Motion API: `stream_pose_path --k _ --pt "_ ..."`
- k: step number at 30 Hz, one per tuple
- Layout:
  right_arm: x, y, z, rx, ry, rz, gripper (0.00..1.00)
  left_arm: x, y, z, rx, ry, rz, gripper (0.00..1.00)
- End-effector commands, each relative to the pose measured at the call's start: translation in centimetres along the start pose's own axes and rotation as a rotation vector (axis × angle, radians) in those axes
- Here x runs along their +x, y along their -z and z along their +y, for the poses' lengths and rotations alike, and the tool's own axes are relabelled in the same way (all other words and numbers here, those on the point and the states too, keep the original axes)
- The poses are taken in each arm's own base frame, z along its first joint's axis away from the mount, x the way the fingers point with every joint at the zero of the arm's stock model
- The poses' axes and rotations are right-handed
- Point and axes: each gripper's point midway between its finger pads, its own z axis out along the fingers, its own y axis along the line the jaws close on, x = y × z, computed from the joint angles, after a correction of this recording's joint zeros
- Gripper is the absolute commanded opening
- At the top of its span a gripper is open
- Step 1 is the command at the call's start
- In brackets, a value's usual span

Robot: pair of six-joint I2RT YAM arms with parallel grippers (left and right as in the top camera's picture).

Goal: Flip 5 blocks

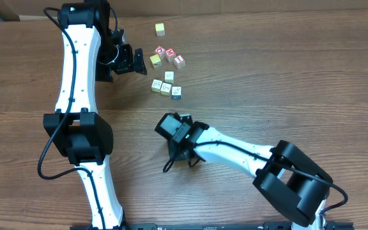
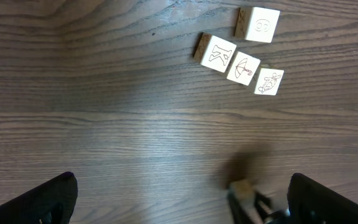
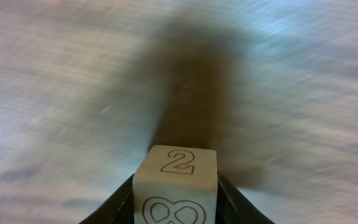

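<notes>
Nearest the base, the right gripper (image 3: 176,210) pinches one cream block (image 3: 178,177) between its fingers (a "2" on the face above, a pretzel outline below). Farther out, four more blocks (image 1: 166,89) lie on the table (image 1: 267,83), three in a close row, one just beyond. Left of them the left gripper (image 1: 131,57) hangs, jaws spread wide, empty.
</notes>
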Motion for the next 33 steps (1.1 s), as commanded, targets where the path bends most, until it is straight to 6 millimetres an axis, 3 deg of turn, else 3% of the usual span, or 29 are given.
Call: stream_pose_path --k 1,7,13,20,25,33 --pt "-3.1 1.2 -1.3 0.037 -0.047 -0.088 0.36 -0.3 0.1 0.2 -0.004 0.01 -0.01 1.0" --pt "-3.8 1.1 -2.0 0.034 -0.074 -0.089 0.36 -0.3 0.1 0.2 -0.004 0.01 -0.01 1.0" --pt "-3.5 1.1 -0.8 -0.033 -0.073 -0.06 0.36 -0.3 0.1 0.2 -0.004 0.01 -0.01 1.0" --pt "-3.3 1.1 -0.8 -0.033 -0.072 -0.052 0.36 -0.3 0.1 0.2 -0.004 0.01 -0.011 1.0" --pt "-3.3 1.1 -0.8 -0.033 -0.069 -0.052 0.47 -0.3 0.1 0.2 -0.004 0.01 -0.01 1.0" --pt "-3.4 1.2 -0.7 -0.036 -0.069 -0.055 0.48 -0.3 0.1 0.2 -0.004 0.01 -0.01 1.0"
